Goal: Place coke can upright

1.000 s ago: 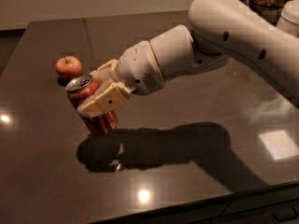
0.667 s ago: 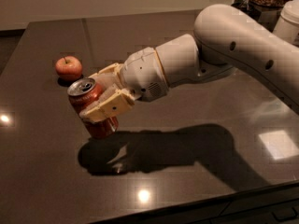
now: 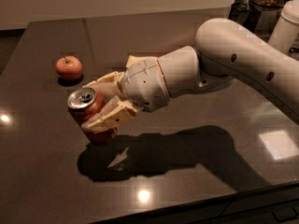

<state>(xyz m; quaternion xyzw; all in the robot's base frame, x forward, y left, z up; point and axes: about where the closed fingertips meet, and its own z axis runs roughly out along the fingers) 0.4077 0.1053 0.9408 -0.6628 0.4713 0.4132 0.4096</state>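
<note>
In the single camera view, the hand [image 3: 93, 105] reached in from the right on the end of its pale arm [image 3: 243, 59], with its two fingers closed around the middle of the coke can [image 3: 82, 99], one finger [image 3: 100, 84] across the far side and the other [image 3: 112, 118] across the near side. The can sat gripped between them, low over the desk [image 3: 196, 185], with its silver pull-tab top leaning away from the wrist and slightly toward the camera, so it was tilted, not yet vertical. Against the views from a moment before, the hand had sunk closer to the desk and the can's base had come down with it, until the red lower end met its own shadow [image 3: 154, 155]. Whether the base was actually touching the surface could not be told. The lean of the can looked much the same as earlier. That drop suggested the placing step was well along, but the tilt probably had to be taken out before the fingers let go, since a can released on its edge could tip or roll. The apple [image 3: 69, 67] lay beyond the hand on the fingertip side, clearly apart from both the can and the fingers, and it had not shifted.
</note>
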